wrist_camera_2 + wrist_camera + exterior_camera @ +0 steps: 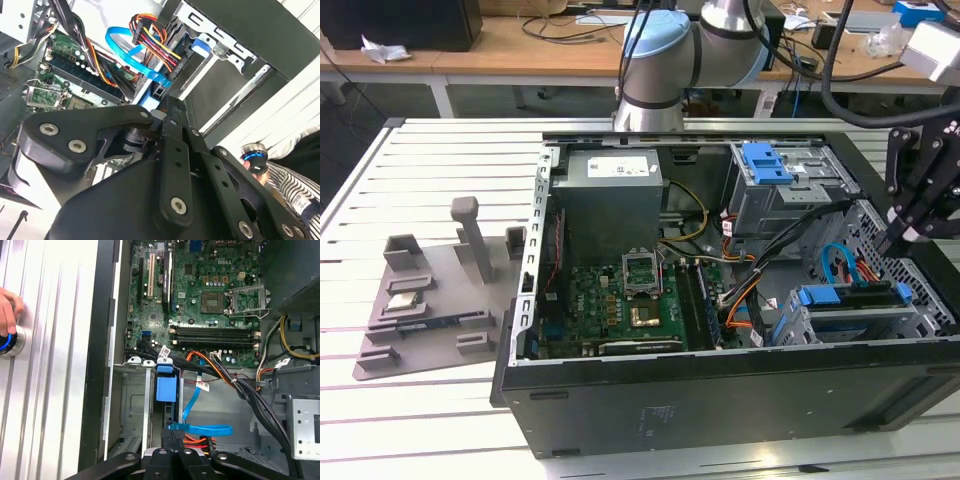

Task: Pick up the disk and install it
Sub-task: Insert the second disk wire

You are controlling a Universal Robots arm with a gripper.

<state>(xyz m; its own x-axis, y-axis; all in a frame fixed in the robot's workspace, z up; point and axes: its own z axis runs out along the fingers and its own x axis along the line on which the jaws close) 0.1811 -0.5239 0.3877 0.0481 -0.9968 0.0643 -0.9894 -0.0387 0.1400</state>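
Exterior view: the open case [620,410] lies on the table's [380,400] middle. In the case's corner at the exterior view's right sits the drive cage [840,325], with the disk [855,296] standing on edge in its slot. The gripper [903,240] hangs just above the disk. In both wrist views its fingers [172,437] [170,107] look pressed together.

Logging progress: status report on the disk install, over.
Black hand hovering above grey metal drive cage. Blue-railed silver disk seemingly slotted edge-on inside. Flat blue cable close beside.
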